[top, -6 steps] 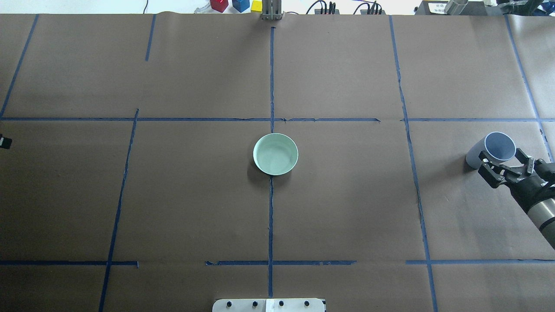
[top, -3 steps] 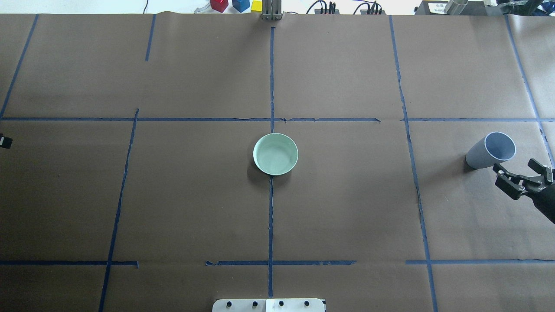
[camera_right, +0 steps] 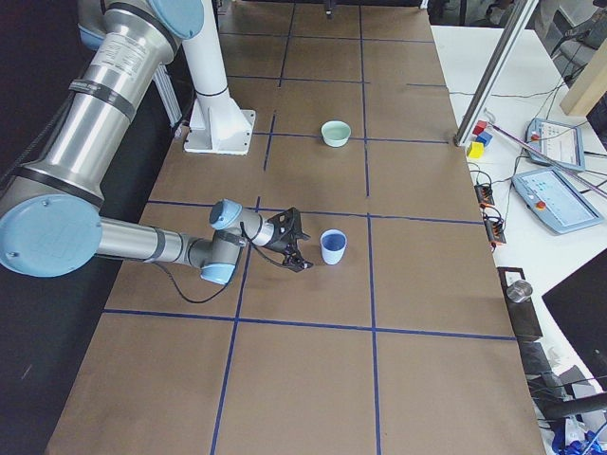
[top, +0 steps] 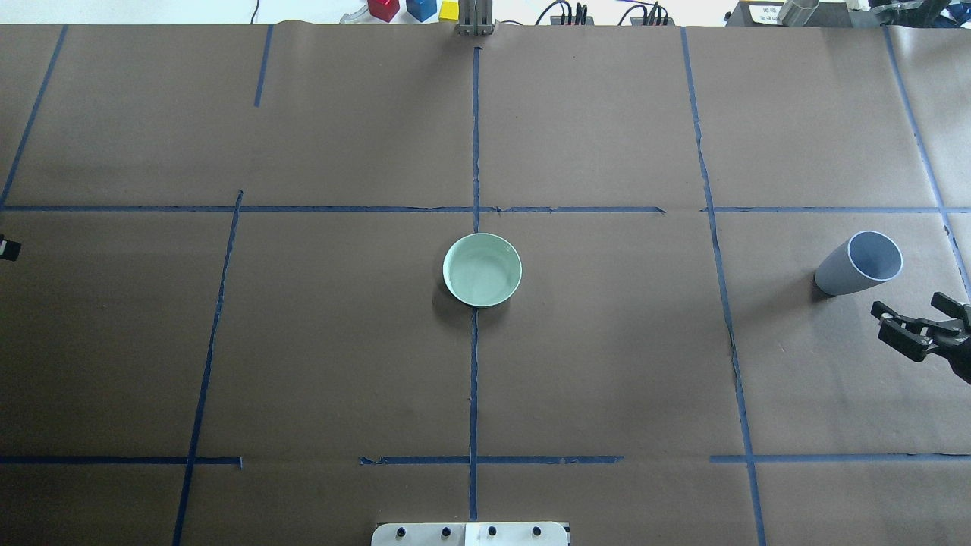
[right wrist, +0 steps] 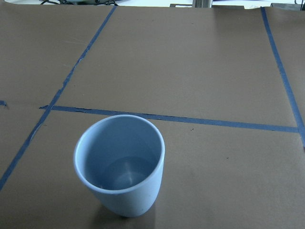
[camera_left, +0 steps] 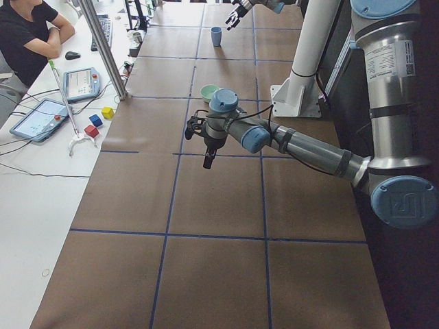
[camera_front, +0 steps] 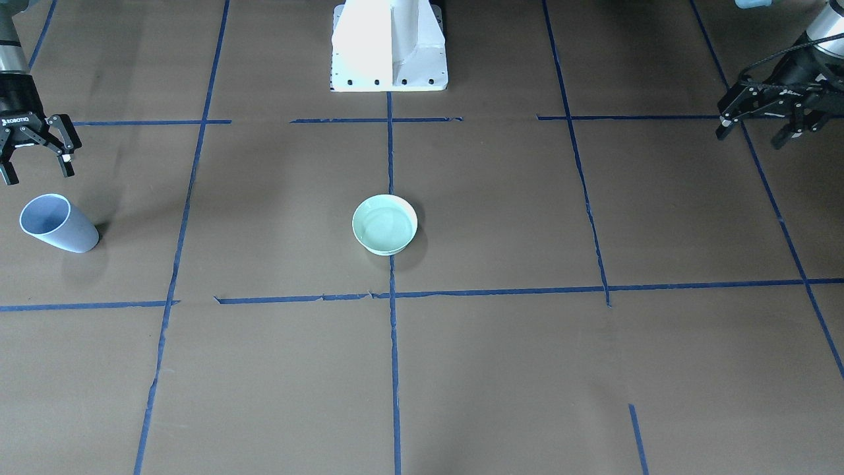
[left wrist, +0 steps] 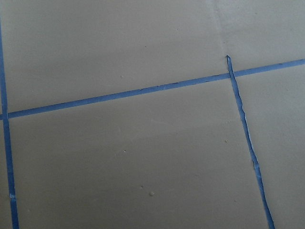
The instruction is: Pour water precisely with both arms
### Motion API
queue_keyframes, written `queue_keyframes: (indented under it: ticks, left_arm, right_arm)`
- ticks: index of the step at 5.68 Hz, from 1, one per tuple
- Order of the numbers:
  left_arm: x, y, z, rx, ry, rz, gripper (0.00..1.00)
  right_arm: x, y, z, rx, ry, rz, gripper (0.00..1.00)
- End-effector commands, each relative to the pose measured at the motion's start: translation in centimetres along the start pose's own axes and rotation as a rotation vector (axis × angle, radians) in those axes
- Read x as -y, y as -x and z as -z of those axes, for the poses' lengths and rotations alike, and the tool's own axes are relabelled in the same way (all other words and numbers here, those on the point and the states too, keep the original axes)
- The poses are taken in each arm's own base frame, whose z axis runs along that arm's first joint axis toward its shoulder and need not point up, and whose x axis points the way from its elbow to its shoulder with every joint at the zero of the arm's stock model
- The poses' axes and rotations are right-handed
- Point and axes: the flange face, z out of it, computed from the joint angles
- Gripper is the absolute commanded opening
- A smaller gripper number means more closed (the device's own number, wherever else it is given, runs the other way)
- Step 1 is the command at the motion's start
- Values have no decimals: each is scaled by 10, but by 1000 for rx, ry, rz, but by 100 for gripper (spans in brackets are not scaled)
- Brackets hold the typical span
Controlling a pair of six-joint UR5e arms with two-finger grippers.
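Observation:
A light-blue cup (top: 861, 264) stands upright on the table's right side; it also shows in the front view (camera_front: 56, 224) and the right wrist view (right wrist: 119, 164). Its bottom shows only a faint sheen. A pale green bowl (top: 482, 269) at the table's centre holds clear water (camera_front: 386, 227), seen as glossy glints. My right gripper (top: 910, 307) is open and empty, a short way on the near side of the cup and apart from it (camera_front: 38, 173). My left gripper (camera_front: 752, 137) is open and empty above the table's left side, far from both vessels.
The white pedestal (camera_front: 389, 46) stands at the near middle edge. Coloured blocks (top: 413, 7), a metal post (top: 475, 19) and cables lie along the far edge. A seated person (camera_left: 27, 34) and tablets are beyond it. Blue tape lines grid the brown paper.
My right gripper, which stood open around the blue cup, has drawn back toward the robot and lies clear of it. The cup and bowl have not moved.

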Motion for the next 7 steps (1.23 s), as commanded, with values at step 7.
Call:
queue_keyframes:
  ticks: [7]
  left_arm:
    - [90, -310, -85, -135, 203, 252, 100]
  right_arm:
    - [166, -87, 20, 104, 316, 143, 100]
